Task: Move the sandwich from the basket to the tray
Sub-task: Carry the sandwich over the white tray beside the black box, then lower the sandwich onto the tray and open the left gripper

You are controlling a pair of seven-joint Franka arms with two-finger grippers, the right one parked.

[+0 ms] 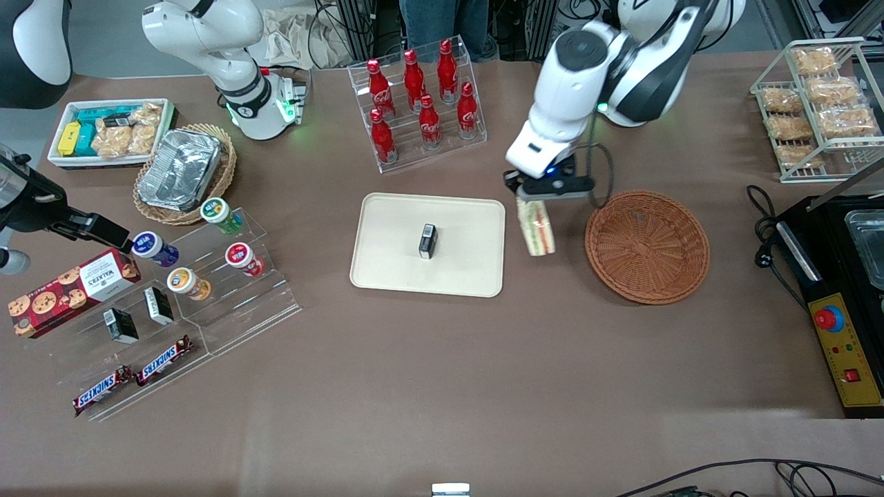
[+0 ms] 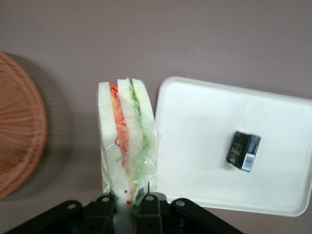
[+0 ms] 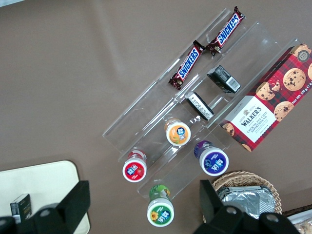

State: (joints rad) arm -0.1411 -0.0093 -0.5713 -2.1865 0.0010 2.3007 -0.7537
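Note:
The clear-wrapped sandwich [image 1: 536, 228] hangs in the air between the reddish-brown wicker basket [image 1: 647, 246] and the cream tray [image 1: 428, 244]. My gripper [image 1: 533, 195] is shut on its upper end. In the left wrist view the sandwich [image 2: 126, 141] shows white bread with orange and green filling, pinched between the fingers [image 2: 150, 207] of my gripper [image 2: 126, 204]. It hangs over bare table beside the tray [image 2: 204, 126], with the basket [image 2: 19, 131] off to its side. The basket holds nothing.
A small black box [image 1: 428, 241] stands in the middle of the tray. A rack of red cola bottles [image 1: 418, 100] is farther from the front camera than the tray. A wire rack of snack packs [image 1: 815, 103] and a black control box [image 1: 839, 345] lie toward the working arm's end.

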